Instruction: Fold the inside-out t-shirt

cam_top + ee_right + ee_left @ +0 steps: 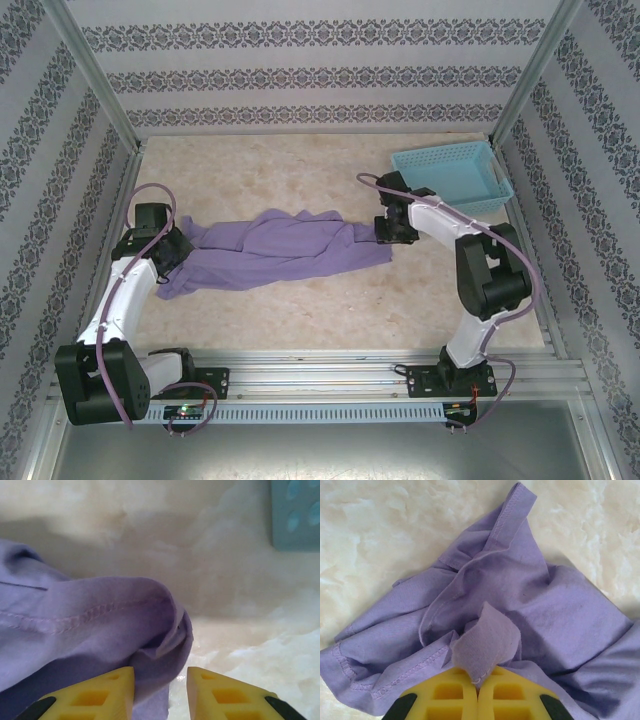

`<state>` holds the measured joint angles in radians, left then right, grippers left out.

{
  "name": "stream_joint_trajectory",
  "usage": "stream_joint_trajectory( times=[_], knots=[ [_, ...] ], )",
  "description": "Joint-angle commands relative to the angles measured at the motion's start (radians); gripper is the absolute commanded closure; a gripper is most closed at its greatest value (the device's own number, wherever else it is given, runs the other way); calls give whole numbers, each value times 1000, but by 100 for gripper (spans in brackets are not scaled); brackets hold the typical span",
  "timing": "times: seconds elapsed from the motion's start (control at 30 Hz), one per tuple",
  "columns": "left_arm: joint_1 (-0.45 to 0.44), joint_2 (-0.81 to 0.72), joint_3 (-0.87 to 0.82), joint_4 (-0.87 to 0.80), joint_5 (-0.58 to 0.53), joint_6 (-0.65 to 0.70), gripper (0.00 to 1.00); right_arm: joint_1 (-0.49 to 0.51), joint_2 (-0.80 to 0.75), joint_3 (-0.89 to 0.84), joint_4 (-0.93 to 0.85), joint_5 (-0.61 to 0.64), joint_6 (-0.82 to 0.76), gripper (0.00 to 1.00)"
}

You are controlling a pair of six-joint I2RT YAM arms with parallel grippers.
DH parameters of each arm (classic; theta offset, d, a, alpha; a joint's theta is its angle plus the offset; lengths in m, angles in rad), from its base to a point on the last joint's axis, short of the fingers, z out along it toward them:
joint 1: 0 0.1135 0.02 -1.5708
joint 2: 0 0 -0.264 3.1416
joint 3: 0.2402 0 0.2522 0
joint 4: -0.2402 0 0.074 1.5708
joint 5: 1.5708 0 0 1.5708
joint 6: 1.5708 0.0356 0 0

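lavender-purple cotton t-shirt lies bunched on pale marbled desk, left end effector clamped on a fold, right end effector parted at its hem: a one-sided pull may wad it.

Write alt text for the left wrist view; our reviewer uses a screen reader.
The left gripper is shut on a small fold of the purple t-shirt, which sticks up above its yellow fingers. The rest of the shirt lies crumpled, seams showing, on the pale marbled table.

Marbled table bears purple t-shirt and blue basket.
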<state>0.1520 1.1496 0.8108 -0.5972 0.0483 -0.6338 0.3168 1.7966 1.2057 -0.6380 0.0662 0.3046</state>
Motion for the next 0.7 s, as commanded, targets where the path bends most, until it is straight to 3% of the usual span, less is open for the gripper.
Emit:
stream_joint_trajectory(
  times=[0.0,0.2,0.57,0.67],
  knots=[
    [3,-13,-4,-8,-10,19,100,12,34,34,-3,29,19,66],
    [3,-9,-1,-9,-9,18,100,10,65,54,6,76,3,74],
    [3,-8,-2,-12,-9,21,100,22,127,117,-8,130,-21,69],
    [3,-6,-1,-12,-9,21,100,24,140,125,-22,148,-18,74]
  ],
)
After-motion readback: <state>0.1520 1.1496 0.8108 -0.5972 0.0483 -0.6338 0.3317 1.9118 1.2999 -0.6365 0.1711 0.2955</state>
